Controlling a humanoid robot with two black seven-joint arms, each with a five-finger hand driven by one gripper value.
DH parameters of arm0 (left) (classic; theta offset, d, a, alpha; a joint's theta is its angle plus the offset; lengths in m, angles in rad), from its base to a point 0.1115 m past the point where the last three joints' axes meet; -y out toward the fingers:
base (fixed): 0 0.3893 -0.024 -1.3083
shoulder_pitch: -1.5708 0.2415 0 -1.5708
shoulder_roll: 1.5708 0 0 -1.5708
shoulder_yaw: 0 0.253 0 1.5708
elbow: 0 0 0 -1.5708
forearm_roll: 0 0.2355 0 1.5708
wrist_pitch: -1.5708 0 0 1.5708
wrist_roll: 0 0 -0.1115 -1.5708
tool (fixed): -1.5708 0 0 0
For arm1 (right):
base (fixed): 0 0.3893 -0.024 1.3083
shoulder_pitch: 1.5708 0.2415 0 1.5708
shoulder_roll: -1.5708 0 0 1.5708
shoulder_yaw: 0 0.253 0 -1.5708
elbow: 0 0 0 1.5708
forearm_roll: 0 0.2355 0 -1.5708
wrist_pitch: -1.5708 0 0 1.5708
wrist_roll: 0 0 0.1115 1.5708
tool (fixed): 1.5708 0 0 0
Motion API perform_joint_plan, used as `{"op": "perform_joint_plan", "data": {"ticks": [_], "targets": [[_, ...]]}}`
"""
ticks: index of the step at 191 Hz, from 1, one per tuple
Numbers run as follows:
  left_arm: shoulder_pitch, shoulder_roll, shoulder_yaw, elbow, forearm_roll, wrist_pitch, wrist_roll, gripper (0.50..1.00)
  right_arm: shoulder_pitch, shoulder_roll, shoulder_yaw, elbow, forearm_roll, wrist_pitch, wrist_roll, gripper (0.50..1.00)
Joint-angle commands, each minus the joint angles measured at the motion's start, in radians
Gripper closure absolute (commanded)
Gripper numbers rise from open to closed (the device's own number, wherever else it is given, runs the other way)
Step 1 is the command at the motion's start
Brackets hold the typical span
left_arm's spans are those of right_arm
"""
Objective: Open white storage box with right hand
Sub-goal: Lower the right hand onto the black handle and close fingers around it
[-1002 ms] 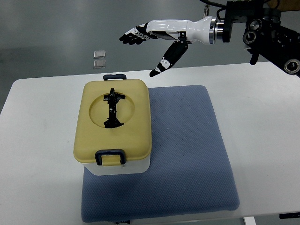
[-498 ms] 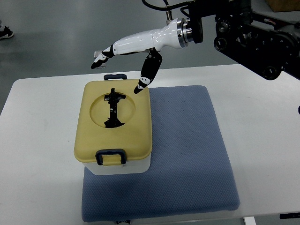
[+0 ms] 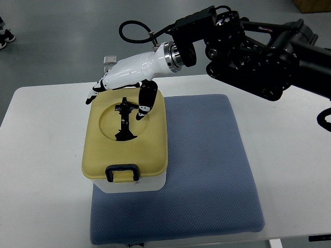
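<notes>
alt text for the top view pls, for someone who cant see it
A robot's right hand, fingers spread, hovers over the far end of a white storage box with a closed yellow lid. The box sits on a blue mat on a white table.

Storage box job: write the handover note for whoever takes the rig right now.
Right hand: open, fingers spread, holding nothing, above the far end of the storage box; its thumb points down near the black handle in the lid's round recess.
Left hand: not in view.
The box sits on the left part of the blue mat on the white table. Its yellow lid is closed, and the near latch looks down.
Done: hand brought over the box.
Left: release the latches, lift the lid.
</notes>
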Motion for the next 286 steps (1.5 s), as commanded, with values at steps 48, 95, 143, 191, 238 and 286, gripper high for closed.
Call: {"op": "perform_joint_plan", "data": {"ticks": [48, 95, 143, 191, 238, 286], "targets": [[0.0, 0.0, 0.0, 0.0, 0.0, 0.0, 0.0, 0.5, 0.001, 0.028, -0.022, -0.014, -0.047, -0.028, -0.003, 0.574], [0.0, 0.0, 0.0, 0.0, 0.0, 0.0, 0.0, 0.5, 0.002, 0.034, -0.054, -0.016, -0.074, -0.081, -0.002, 0.574], [0.0, 0.0, 0.0, 0.0, 0.0, -0.001, 0.0, 0.5, -0.001, 0.045, -0.054, -0.019, -0.08, -0.111, -0.002, 0.576], [0.0, 0.0, 0.0, 0.0, 0.0, 0.0, 0.0, 0.5, -0.002, 0.046, -0.066, -0.023, -0.08, -0.111, -0.002, 0.587], [0.0, 0.0, 0.0, 0.0, 0.0, 0.0, 0.0, 0.5, -0.005, 0.05, -0.066, -0.023, -0.08, -0.113, -0.002, 0.668], [0.0, 0.0, 0.0, 0.0, 0.0, 0.0, 0.0, 0.5, -0.01, 0.054, -0.066, -0.023, -0.08, -0.113, -0.002, 0.777]]}}
